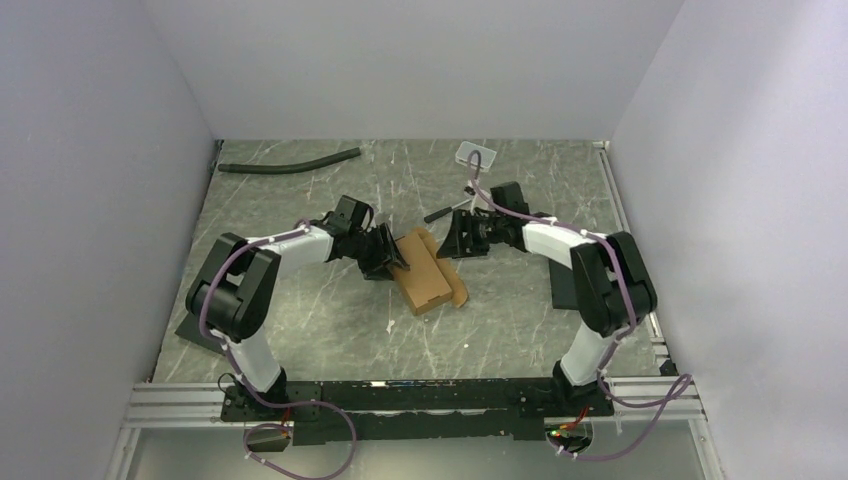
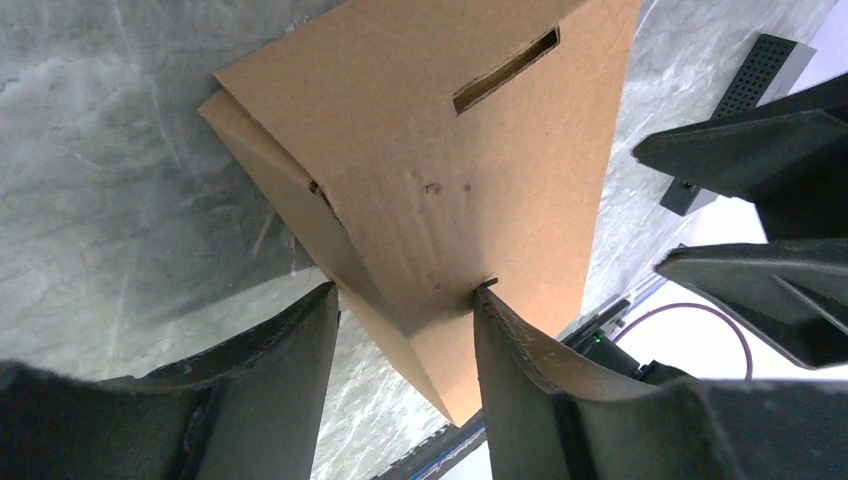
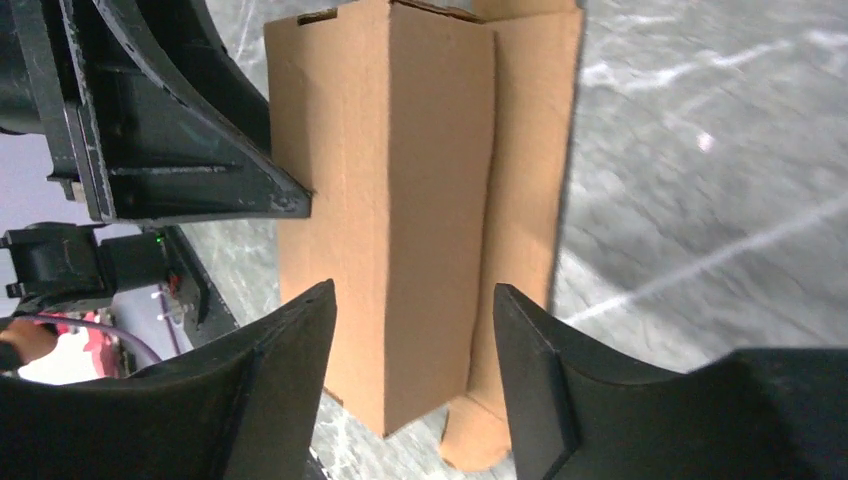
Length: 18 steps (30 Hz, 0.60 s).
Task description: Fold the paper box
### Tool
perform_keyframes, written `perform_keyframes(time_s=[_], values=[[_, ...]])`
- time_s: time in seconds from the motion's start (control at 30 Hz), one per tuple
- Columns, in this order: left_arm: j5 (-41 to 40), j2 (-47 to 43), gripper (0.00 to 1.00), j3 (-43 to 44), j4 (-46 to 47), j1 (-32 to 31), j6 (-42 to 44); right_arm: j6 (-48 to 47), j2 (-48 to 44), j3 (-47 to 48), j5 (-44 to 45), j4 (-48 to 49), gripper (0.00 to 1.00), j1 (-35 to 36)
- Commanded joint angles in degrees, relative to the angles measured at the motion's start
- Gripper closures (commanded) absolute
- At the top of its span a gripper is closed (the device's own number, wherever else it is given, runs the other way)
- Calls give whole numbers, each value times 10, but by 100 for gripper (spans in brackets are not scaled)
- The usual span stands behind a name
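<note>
No writing, label, brand mark or number can be read in any of the views. The plain brown cardboard paper box [image 1: 425, 272] shows only bare board on the faces in sight. The small white-grey tray [image 1: 477, 154] at the far side of the grey marbled table [image 1: 300, 320] is too small to tell whether anything is printed on it.
</note>
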Motion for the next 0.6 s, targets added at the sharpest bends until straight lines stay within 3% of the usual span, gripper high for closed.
perform_keyframes(time_s=[0.0,0.23,0.43,0.57], values=[[3,30,46,-14,20,5,-5,-10,63,45,-51,-14,44,22],[50,59,56,-6,65,16,-5,20,86,48,-110,11,62,87],[81,88,57,28,43,43,59,136,135,39,-145,102,63,110],[74,96,56,59,-15,61,129,138,140,37,-154,112,60,141]])
